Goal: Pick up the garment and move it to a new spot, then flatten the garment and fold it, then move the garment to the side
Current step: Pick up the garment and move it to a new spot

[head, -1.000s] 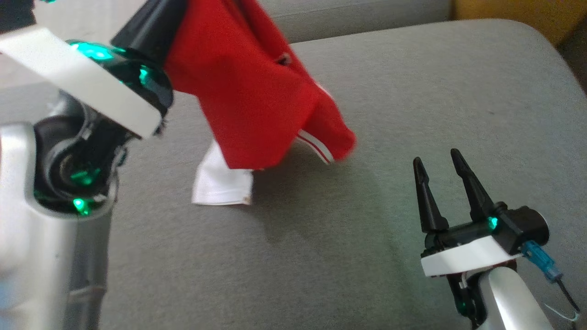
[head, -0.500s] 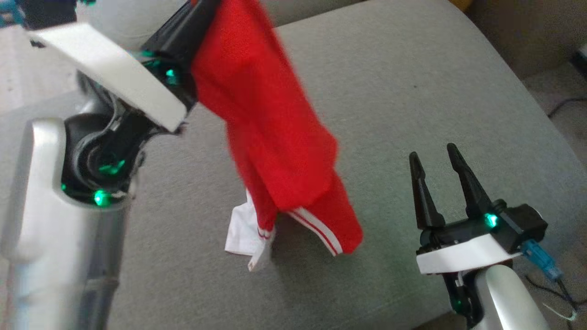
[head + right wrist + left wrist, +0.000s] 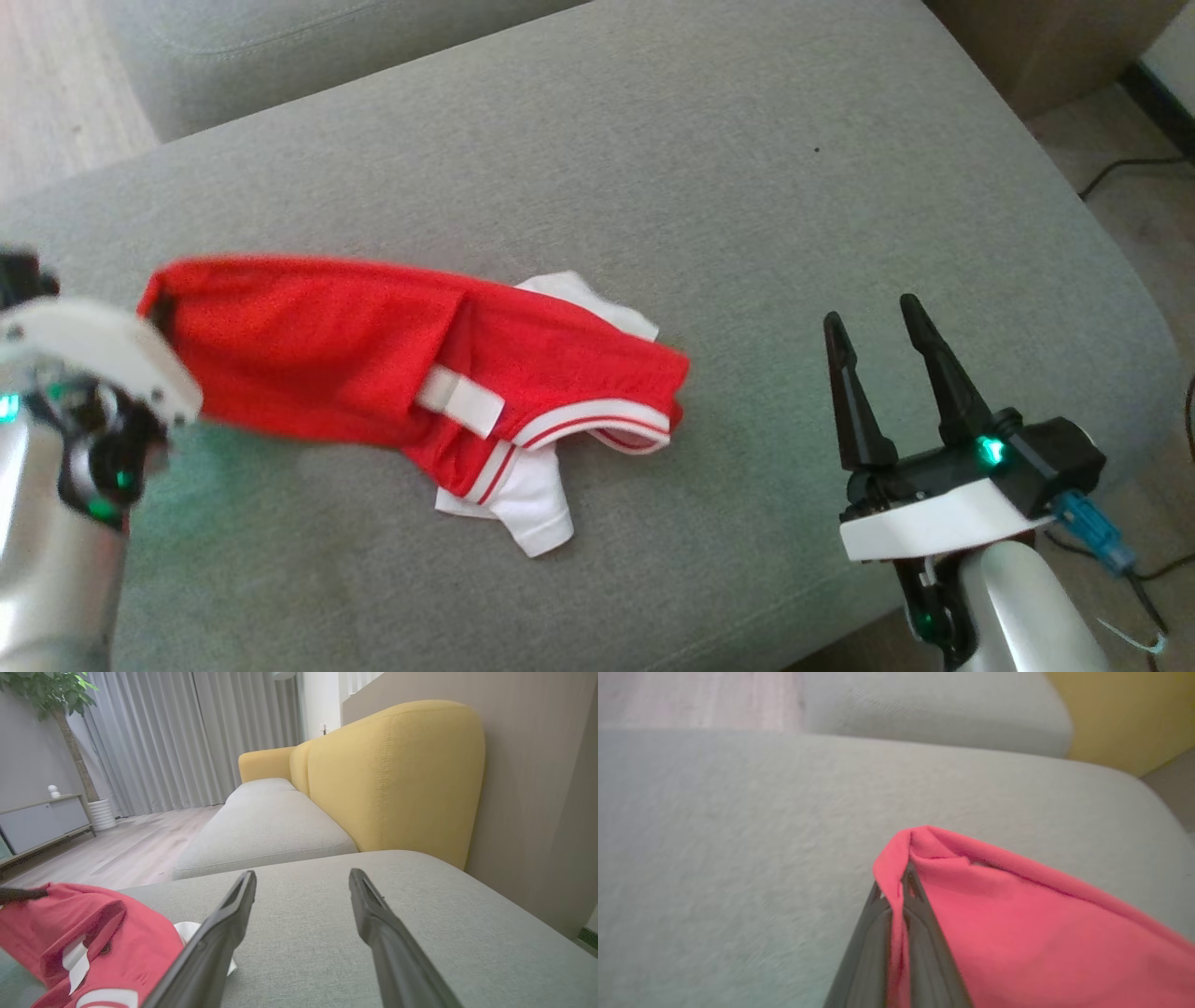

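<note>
A big grey cushion is seen under both arms. A second grey cushion is set just behind it, and a yellow sofa back stands along the far side. Past the sofa, a wood floor, long grey curtains, a plant in a white pot and a low grey cabinet can be made out. A dark cable is seen on the floor off the right edge of the cushion.

The garment is red with white stripes at the hem and white sleeves. A small white tab is sewn on the red cloth. Whether anything is written on it cannot be told.

Most of the garment is laid on the big cushion, left of the middle in the head view. Its left end is lifted a little off the cushion. That end is pinched by the left gripper, whose two dark fingers are pressed together with red cloth caught between them.

The right gripper is held over the right part of the cushion with its fingers spread apart and nothing between them. The garment's striped hem is found to the left of it, near but not touching. Bare grey cushion is seen in the gap between them.
</note>
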You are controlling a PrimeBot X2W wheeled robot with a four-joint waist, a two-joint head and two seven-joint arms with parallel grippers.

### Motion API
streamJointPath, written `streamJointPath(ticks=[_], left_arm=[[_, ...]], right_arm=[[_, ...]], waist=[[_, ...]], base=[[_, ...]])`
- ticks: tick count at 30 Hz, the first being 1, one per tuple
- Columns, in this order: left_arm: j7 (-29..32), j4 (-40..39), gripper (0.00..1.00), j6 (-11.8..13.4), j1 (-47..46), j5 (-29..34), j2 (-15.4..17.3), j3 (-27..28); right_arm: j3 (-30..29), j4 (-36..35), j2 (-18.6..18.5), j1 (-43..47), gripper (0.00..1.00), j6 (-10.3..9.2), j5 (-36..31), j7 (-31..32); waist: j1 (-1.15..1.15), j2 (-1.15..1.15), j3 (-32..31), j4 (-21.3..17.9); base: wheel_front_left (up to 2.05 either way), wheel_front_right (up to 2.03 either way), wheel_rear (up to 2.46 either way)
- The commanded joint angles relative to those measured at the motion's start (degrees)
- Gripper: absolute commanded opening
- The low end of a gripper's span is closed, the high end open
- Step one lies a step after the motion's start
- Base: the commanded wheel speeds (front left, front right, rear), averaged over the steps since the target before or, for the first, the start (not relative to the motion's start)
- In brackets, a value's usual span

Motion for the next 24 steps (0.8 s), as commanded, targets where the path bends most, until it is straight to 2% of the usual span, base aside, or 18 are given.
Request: streamJointPath(ticks=[1, 3, 8, 10, 15, 24], left_arm=[[-2.5, 0.8, 0.23, 0.1, -0.9, 1.1, 2.9, 2.4], [-5.3, 3.7, 1.0, -0.2, -0.2, 1.9, 2.4, 2.1], [-13.0, 6.3, 1.0, -1.3, -0.9, 5.8, 1.6, 0.1], [-17.0, 5.9, 1.0, -1.0, -1.4, 7.4, 1.1, -0.4], [-28.7, 0.2, 1.0, 0.7, 1.3, 10.9, -1.3, -1.0], [-42.6, -12.2, 1.0, 5.2, 18.0, 14.6, -8.2, -4.1]], right_arm=[[1.7, -1.9, 0.3, -1.5, 1.0, 0.44, 0.2, -0.6], [1.8, -1.8, 0.3, -1.6, 1.0, 0.44, 0.0, -0.6], [1.3, -2.2, 0.3, -1.5, 1.0, 0.44, -1.1, -0.6], [0.7, -2.5, 0.3, -1.3, 1.0, 0.44, -1.6, -0.6], [-1.3, -3.4, 0.1, 0.2, 1.0, 0.44, -3.0, -0.6], [-7.6, -5.4, -1.1, 6.0, 1.0, 0.44, -6.4, -0.6]], waist=[[-0.01, 0.0, 0.1, 0.6], [-0.01, 0.0, -0.1, 1.5], [-0.01, 0.0, -1.4, 4.5], [-0.01, 0.0, -2.3, 5.9], [-0.01, 0.0, -5.2, 9.3], [-0.01, 0.0, -8.8, 16.6]], base=[[0.0, 0.0, 0.0], [0.0, 0.0, 0.0], [0.0, 0.0, 0.0], [0.0, 0.0, 0.0], [0.0, 0.0, 0.0], [0.0, 0.0, 0.0]])
